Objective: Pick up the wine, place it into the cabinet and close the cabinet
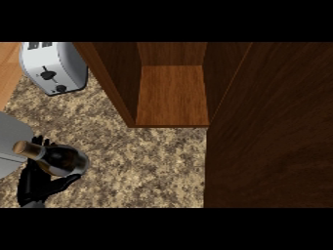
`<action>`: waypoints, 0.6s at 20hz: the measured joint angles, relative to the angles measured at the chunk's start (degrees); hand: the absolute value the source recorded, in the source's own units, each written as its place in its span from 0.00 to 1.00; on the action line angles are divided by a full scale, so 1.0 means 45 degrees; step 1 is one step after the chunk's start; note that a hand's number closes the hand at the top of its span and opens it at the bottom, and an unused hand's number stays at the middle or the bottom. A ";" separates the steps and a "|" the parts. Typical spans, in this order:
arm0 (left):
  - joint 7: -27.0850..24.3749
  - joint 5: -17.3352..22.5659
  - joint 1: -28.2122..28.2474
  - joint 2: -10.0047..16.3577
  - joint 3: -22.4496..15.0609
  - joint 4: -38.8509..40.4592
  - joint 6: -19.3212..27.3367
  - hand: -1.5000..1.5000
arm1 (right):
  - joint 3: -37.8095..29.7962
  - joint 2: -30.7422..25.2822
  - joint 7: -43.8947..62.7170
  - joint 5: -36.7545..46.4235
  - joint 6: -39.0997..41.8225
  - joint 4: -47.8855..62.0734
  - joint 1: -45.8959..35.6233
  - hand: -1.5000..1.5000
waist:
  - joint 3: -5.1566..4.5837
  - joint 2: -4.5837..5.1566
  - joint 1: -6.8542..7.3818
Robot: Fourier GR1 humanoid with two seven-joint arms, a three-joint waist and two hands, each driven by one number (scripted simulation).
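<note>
Hazard: gripping wine (64,161) in curled left hand (35,188), risking clipping toaster (53,66) or side of cabinet (114,83) when swinging across counter (147,161).

The counter (147,161) is speckled beige, the cabinet (173,97) wood-grained brown, the wine (61,161) dark.

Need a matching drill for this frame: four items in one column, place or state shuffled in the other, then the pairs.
Column one:
1. wine bottle
2. toaster
3. cabinet shelf
4. cabinet door

Column two:
A. silver, upper left on the counter
B. dark wood, standing open at the right
C. held in the left hand, lower left
D. lighter wood, top centre, exposed

Pairs: 1-C, 2-A, 3-D, 4-B.
</note>
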 measured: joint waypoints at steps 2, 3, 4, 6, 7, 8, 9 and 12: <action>-0.0207 0.0170 -0.0243 0.0000 0.0044 0.0504 -0.0259 0.00 | -0.0082 -0.0053 0.0028 -0.0100 0.0093 -0.0102 0.0168 0.00 | -0.0001 -0.0002 -0.0005; -0.0335 0.0253 -0.0336 0.0051 0.0067 0.0732 -0.0457 0.00 | -0.0250 -0.0153 0.0139 -0.0199 0.0100 -0.0071 0.0028 0.00 | -0.0001 -0.0001 -0.0002; -0.0304 0.0347 -0.0409 0.0141 0.0063 0.0842 -0.0597 0.00 | -0.0218 -0.0124 0.0222 -0.0176 0.0004 -0.0066 -0.0104 0.00 | 0.0001 -0.0002 0.0006; -0.0728 0.0305 -0.0531 -0.0002 -0.0025 0.1299 -0.0669 0.00 | -0.0417 -0.0197 0.0138 -0.0385 0.0134 0.0049 -0.0078 0.00 | 0.0000 0.0002 0.0002; -0.0812 0.0370 -0.0534 0.0045 -0.0030 0.1427 -0.0741 0.00 | -0.0405 -0.0156 0.0029 -0.0380 0.0217 -0.0003 0.0124 0.00 | 0.0000 -0.0001 0.0001; -0.0871 0.0403 -0.0567 0.0021 -0.0075 0.1524 -0.0721 0.00 | -0.0331 -0.0117 0.0132 -0.0336 0.0121 -0.0032 0.0045 0.00 | 0.0007 -0.0005 0.0008; -0.0973 0.0446 -0.0645 0.0086 -0.0085 0.1720 -0.0856 0.00 | -0.0264 -0.0058 0.0110 -0.0321 0.0100 -0.0034 0.0057 0.00 | 0.0019 -0.0014 0.0006; -0.1291 0.0403 -0.0982 0.0273 -0.0145 0.2488 -0.1099 1.00 | 0.0022 0.0054 0.0178 -0.0164 0.0028 -0.0107 0.0117 0.00 | 0.0075 -0.0044 -0.0009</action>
